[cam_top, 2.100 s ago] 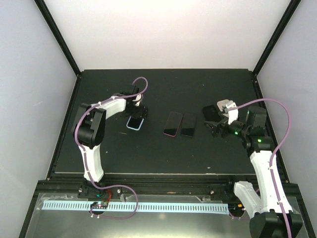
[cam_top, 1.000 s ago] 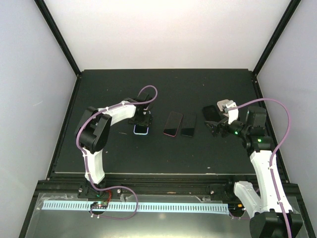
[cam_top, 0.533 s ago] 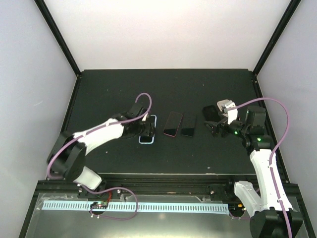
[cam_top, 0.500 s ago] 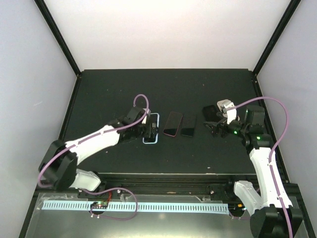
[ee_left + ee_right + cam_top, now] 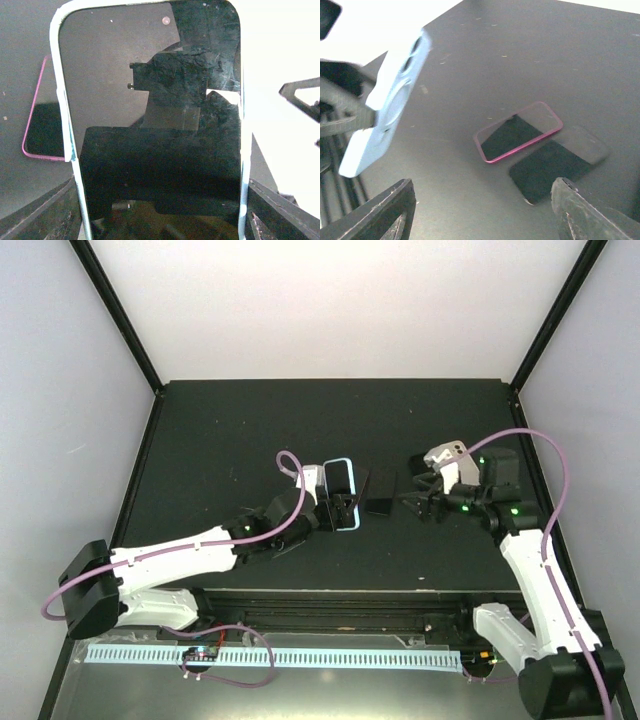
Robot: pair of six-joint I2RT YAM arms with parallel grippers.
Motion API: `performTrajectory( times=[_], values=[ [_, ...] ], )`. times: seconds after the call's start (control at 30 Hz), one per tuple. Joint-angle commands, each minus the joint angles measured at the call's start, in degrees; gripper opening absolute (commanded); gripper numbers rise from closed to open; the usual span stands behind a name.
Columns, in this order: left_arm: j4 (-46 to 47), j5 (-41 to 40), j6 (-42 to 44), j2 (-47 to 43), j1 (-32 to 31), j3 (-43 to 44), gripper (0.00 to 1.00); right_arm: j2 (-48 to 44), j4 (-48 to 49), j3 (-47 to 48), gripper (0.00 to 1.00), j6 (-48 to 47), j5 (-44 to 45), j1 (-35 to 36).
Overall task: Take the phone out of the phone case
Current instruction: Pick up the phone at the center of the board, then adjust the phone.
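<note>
We see the left gripper [image 5: 322, 512] clamped on the lower end of the thin pale blue soft case [image 5: 385, 107]. It holds the case upright off the dark table [image 5: 230, 430], just left of the flat pink-edged phone [image 5: 518, 131] lying there. The glossy black-screened phone [image 5: 150, 125] sits in that case, its screen toward the left wrist camera. The right gripper [image 5: 418, 502] hangs empty with its jaws spread on the other side of the pink-edged phone, past the plain black phone [image 5: 554, 167]. It faces the case's back and is apart from it. We judge the phone stiff, slick and breakable, and the case light and bendy. We would peel the rim back at a free upper corner, or push through the camera cut-out, rather than pinch the glass.
</note>
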Motion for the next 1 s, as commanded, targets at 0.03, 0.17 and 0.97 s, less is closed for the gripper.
performTrajectory(
  times=[0.03, 0.17, 0.97],
  values=[
    [9.3, -16.2, 0.0, -2.5, -3.6, 4.4, 0.6, 0.2, -7.3, 4.9, 0.77, -2.5, 3.9, 9.7],
    [14.4, -20.4, 0.2, -2.5, -5.4, 3.0, 0.6, 0.3, -6.7, 5.9, 0.79, -0.5, 5.1, 14.0],
    [14.7, -33.6, 2.1, 1.9, -12.7, 6.2, 0.59, 11.0, -2.3, 13.6, 0.39, 11.5, 10.4, 27.0]
  ],
)
